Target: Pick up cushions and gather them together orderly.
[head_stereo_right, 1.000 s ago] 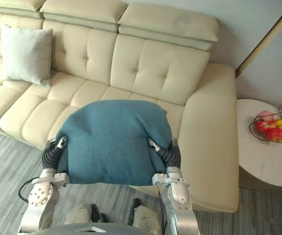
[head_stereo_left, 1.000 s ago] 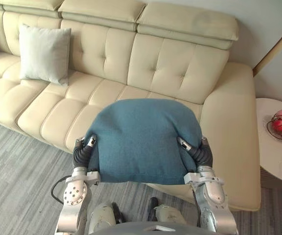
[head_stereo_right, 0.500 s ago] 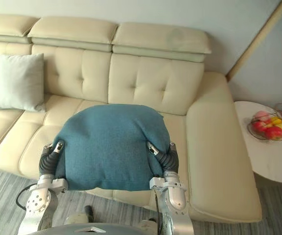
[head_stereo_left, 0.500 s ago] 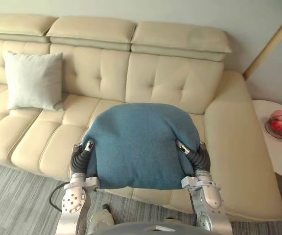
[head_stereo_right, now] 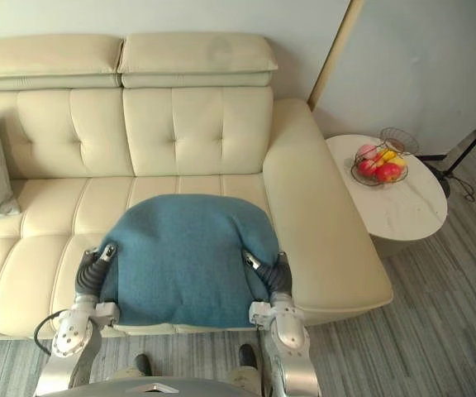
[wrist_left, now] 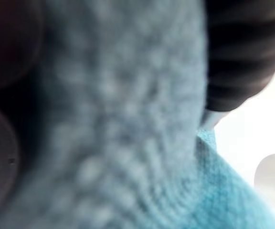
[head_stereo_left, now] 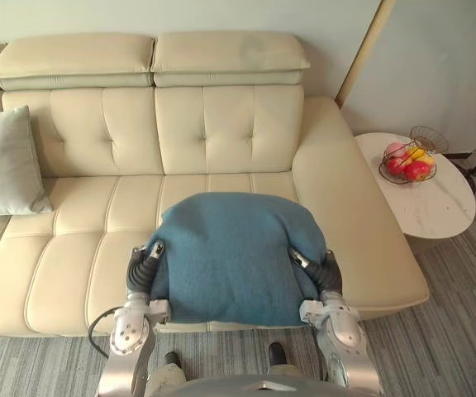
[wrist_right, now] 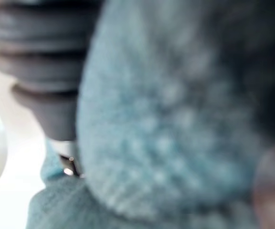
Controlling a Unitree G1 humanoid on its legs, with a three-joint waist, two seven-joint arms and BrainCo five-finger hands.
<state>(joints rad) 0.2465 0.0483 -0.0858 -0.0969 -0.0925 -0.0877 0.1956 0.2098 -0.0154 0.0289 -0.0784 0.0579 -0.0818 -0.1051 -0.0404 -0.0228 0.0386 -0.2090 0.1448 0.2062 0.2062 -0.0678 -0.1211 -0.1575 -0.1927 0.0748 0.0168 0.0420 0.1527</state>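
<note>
Holding a large teal-blue cushion of nubbly woven fabric point(head_stereo_left: 231, 256) between us, we see it lying flat over the front edge of the cream tufted leather sofa point(head_stereo_left: 221, 124), above the seat nearest the sofa's right armrest. Its far edge is rounded and plump, its near edge straighter. A broad run of sofa seat separates it from the pale grey square cushion point(head_stereo_left: 2, 161) propped against the sofa's backrest far to the left. Beyond the sofa's right armrest stands a round white tabletop point(head_stereo_left: 440, 211) carrying a wire fruit bowl point(head_stereo_left: 407, 163), with grey striped carpet point(head_stereo_left: 461, 331) in front. Our left hand point(head_stereo_left: 141, 266) presses the cushion's left side and our right hand point(head_stereo_left: 327, 273) its right side. Each hand is clamped on the cushion's edge.
</note>
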